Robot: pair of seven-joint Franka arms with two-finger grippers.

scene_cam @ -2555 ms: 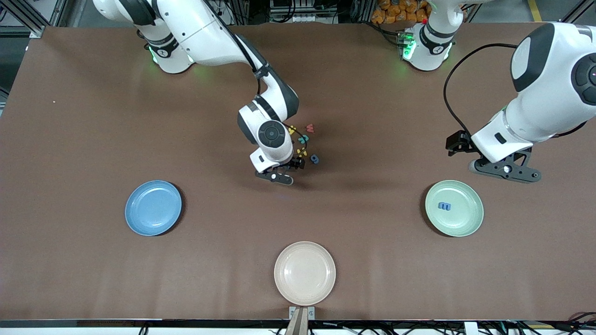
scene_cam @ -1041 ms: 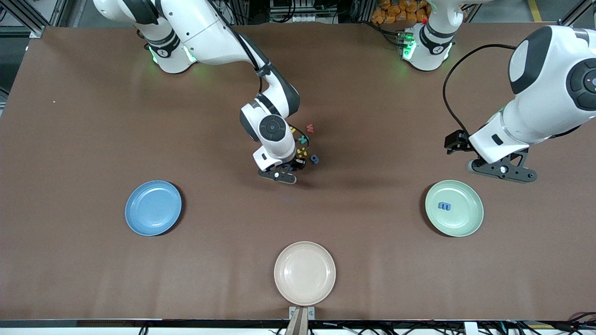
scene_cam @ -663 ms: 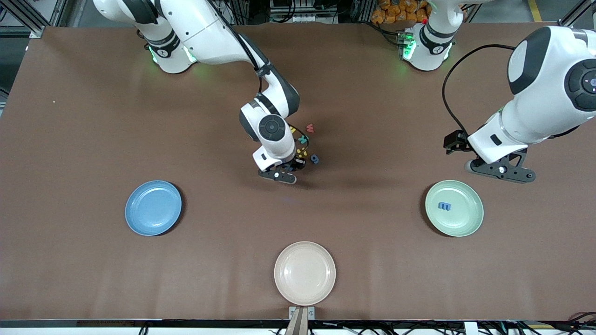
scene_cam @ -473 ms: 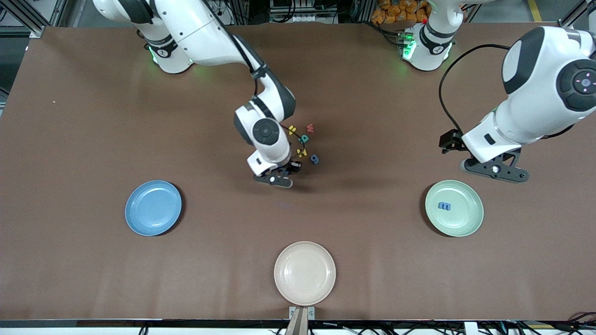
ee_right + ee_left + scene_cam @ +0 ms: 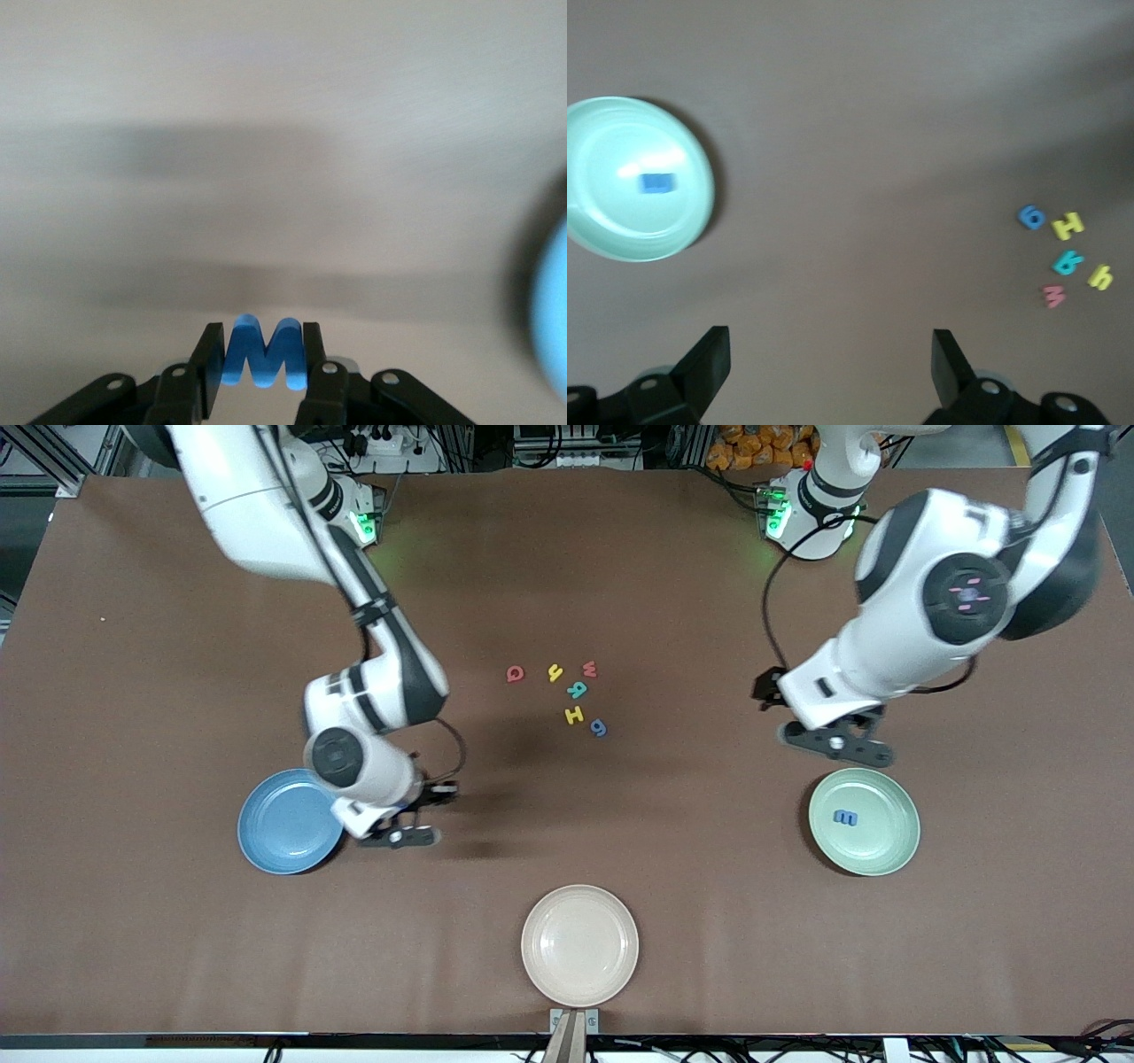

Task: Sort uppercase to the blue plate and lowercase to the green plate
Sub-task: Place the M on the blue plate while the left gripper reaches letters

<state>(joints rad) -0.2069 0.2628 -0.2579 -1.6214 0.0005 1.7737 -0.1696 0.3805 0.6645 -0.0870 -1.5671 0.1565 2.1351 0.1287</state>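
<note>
Round light-blue plastic plate (image 5: 288,824) toward right arm's end of brown counter (image 5: 142,691), rim part covered by right arm. Right tool (image 5: 263,359) just beside it, over bare counter, pinching flat blue foam capital M (image 5: 263,352); M hidden in front view. Cream plate (image 5: 579,945) nearest front camera. Mid-counter cluster: red Q (image 5: 515,674), yellow y (image 5: 555,672), red w (image 5: 589,669), teal R (image 5: 577,689), yellow H (image 5: 574,715), blue g (image 5: 599,728). Left tool (image 5: 831,367) spread, empty, over counter near pale mint-green plate (image 5: 895,846) holding blue lowercase m (image 5: 845,817).
</note>
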